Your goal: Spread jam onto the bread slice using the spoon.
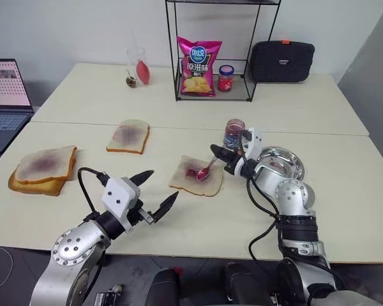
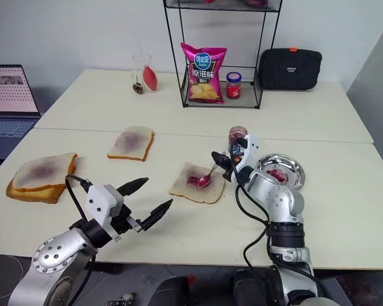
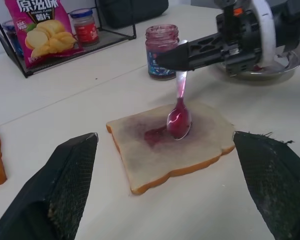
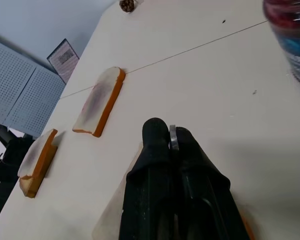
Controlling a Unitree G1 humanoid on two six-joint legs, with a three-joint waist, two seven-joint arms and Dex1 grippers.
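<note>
R gripper (image 1: 225, 155) jaws pinched tight on handle of the spoon (image 3: 179, 116), fingers pointing fwd and toward robot's left, just above table. Spoon slants down from the grip; its bowl, coated red, sits on the middle of the bread slice (image 3: 172, 147), touching the wet blob of jam (image 3: 154, 135) there, w/ a paler purple stain spread around it. L gripper (image 1: 158, 190) jaws wide apart, holding nothing, hovering over the near table edge, just short of the slice and to its left; the two black fingers (image 3: 65, 185) frame the slice in the L wrist view. Bread slice lies flat on the cream table (image 1: 345, 197), near centre. Just behind it, beside the R gripper, stands the open jam jar (image 3: 161, 51); a steel dish (image 1: 287, 162) w/ red smears sits to the right of that. Further left: another single stained slice (image 1: 128, 136), and a thick stack of slices (image 1: 43, 169) near the left edge. At back, wire rack (image 1: 214, 64) w/ pink chip bag (image 1: 198, 66) and blue-lidded jar (image 1: 226, 78); black case (image 1: 282, 61) beside it, laptop (image 1: 6, 102) far left.
</note>
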